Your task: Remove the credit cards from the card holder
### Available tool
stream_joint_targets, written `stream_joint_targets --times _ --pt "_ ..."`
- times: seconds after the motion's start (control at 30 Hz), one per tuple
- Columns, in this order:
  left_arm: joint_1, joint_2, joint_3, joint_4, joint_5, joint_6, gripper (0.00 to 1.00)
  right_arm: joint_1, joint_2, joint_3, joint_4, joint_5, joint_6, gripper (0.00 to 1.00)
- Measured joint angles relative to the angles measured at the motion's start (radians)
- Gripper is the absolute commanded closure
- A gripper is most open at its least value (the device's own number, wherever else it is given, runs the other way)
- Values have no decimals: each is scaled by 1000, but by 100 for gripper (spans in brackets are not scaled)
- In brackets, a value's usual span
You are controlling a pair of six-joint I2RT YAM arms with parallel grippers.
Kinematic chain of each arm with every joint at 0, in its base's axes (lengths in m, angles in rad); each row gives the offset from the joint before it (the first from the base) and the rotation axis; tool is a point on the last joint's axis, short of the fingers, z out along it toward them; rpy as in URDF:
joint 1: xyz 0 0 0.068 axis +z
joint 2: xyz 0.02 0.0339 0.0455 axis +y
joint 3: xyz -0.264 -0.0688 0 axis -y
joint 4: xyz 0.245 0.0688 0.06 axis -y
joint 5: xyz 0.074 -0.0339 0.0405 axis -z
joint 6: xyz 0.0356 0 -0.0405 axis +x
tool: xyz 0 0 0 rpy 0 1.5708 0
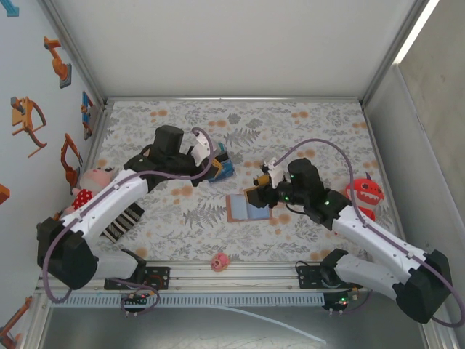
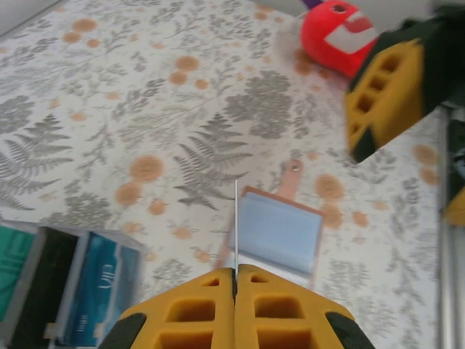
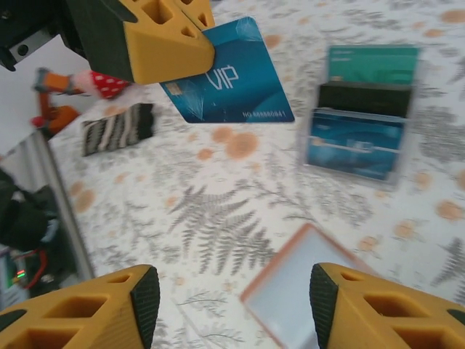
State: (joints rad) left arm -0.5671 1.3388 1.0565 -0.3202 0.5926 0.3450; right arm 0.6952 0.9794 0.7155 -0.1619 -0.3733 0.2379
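Note:
The card holder (image 1: 247, 207) lies open on the floral table, pale blue-grey inside up; it also shows in the wrist views (image 2: 280, 233) (image 3: 305, 291). My left gripper (image 1: 220, 156) (image 2: 235, 275) is shut on a blue credit card marked VIP (image 3: 232, 80), held in the air above the table and seen edge-on as a thin line (image 2: 236, 218). A teal card (image 3: 372, 64) and another blue card (image 3: 354, 145) sit in a clear stand further off. My right gripper (image 1: 259, 190) (image 3: 229, 298) hovers high above the card holder, open, with nothing between its fingers.
A red monster toy (image 1: 361, 198) stands right of the right arm. A small pink toy (image 1: 219, 261) sits by the front rail. A striped cloth (image 1: 123, 222) and a doll (image 1: 91, 185) lie at the left wall.

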Motion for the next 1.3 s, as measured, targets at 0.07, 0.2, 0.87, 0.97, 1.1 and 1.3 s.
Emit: stream_joint_targets --times 0.07,0.2,0.87,0.97,1.1,1.3 --pt "16 61 4 26 -18 23 100 0 -17 0 -23 71 3 42" --pt "42 200 37 47 -50 62 100 0 -32 0 -58 198 20 42" --pt "64 467 192 73 -103 137 100 0 -49 0 -88 342 54 42" --pt "64 467 192 73 -105 140 100 0 -50 0 -88 342 54 41" --pt "64 480 203 68 -109 146 100 0 -50 0 -88 342 54 41" --pt "64 517 217 63 -116 151 100 0 -51 0 -89 342 54 42"
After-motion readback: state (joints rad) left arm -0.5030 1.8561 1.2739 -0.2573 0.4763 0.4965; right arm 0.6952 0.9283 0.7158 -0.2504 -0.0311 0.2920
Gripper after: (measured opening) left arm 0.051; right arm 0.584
